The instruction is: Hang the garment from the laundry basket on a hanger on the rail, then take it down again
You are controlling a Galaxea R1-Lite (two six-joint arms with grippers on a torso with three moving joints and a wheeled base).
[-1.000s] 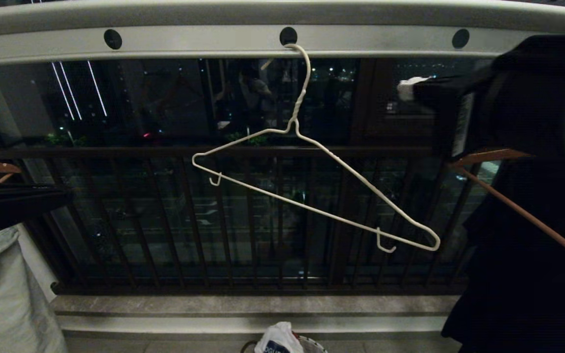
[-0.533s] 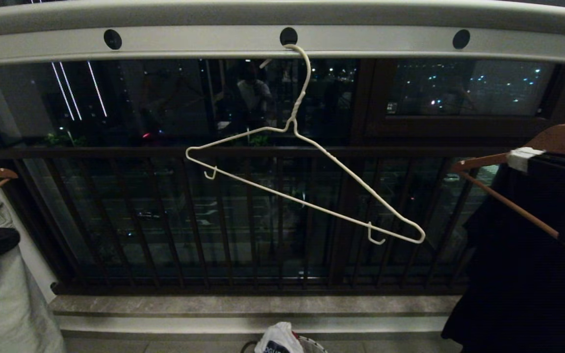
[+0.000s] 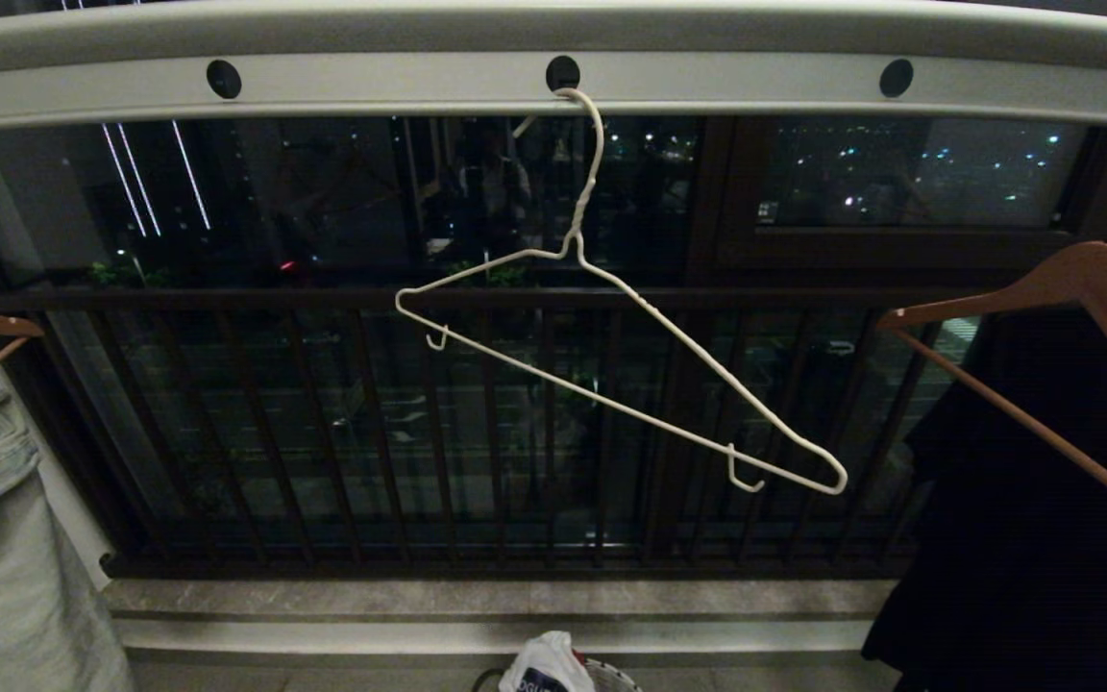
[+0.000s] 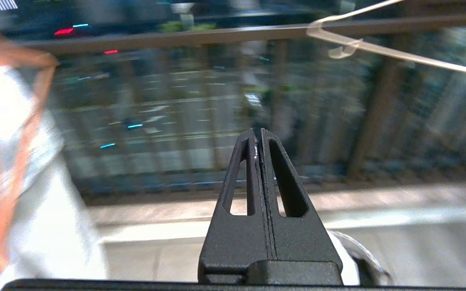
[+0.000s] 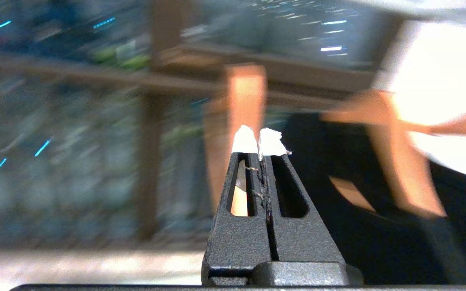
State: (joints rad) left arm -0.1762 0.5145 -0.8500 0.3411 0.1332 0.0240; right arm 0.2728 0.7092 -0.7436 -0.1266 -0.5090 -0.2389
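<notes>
Saw the left gripper (image 4: 257, 135) pressed shut on nothing, aimed at the dark railing (image 4: 184, 38). Saw the right gripper (image 5: 257, 139) likewise pinched closed and empty, its white-taped tips toward a brown wooden hanger (image 5: 245, 97) and the black cloth (image 5: 338, 169) beneath it. Found neither gripper in the head view.

Found the hanger (image 3: 575, 240) bare, hooked in a hole of the rail (image 3: 371, 82) and hanging crooked, right end low. Spotted the garment (image 3: 546, 663) down in the laundry basket (image 3: 608, 670), at the bottom edge of the head view and only partly in sight.

Judged the garment to be back in the basket and the arms to be drawing away. Feared these slips:
- Reaching in with closed jaws would likely shove the cloth instead of pinching it.
- Tugging a collar over so lopsided a wire could lift the thin hook out of its hole and drop it.
- Dragging fabric past the small hooks on the arms might snag it.
- Swinging the right arm near the black cloth could catch it.
</notes>
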